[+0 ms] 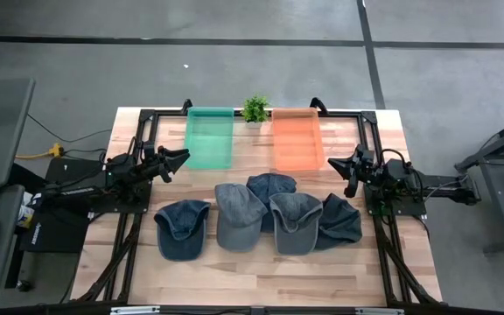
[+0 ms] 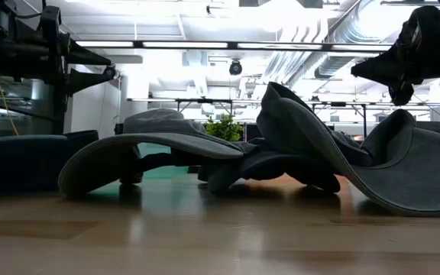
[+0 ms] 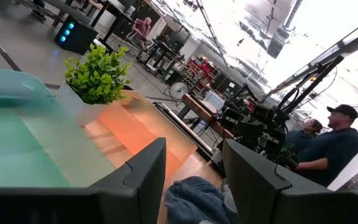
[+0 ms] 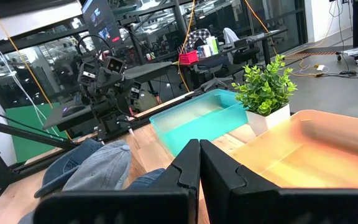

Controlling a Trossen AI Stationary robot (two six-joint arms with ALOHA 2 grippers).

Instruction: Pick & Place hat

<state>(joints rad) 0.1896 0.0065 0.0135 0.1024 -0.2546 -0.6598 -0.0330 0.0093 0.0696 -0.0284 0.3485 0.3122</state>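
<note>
- High view: five caps lie in a row across the table's middle, nearer the front edge than the two bins. From the left they are a dark blue cap (image 1: 182,229), a grey cap (image 1: 238,215), a blue denim cap (image 1: 271,187) set behind, a second grey cap (image 1: 294,222) and a second dark blue cap (image 1: 339,220). The left gripper (image 1: 179,158) hovers just beside the green bin (image 1: 209,137), and the dark blue cap lies nearest it, toward the front. The right gripper (image 1: 339,164) hovers beside the orange bin (image 1: 297,138), nearest the second dark blue cap. One potted plant (image 1: 254,109) stands between the bins.
- Low view: all the caps but the leftmost overlap in one heap, brims toward the camera; both arms hang above, clear of them.
- Left wrist view: the left fingers (image 3: 138,177) stand partly open, empty; two people show beyond the table.
- Right wrist view: the right fingers (image 4: 185,171) are pressed together, holding nothing.
</note>
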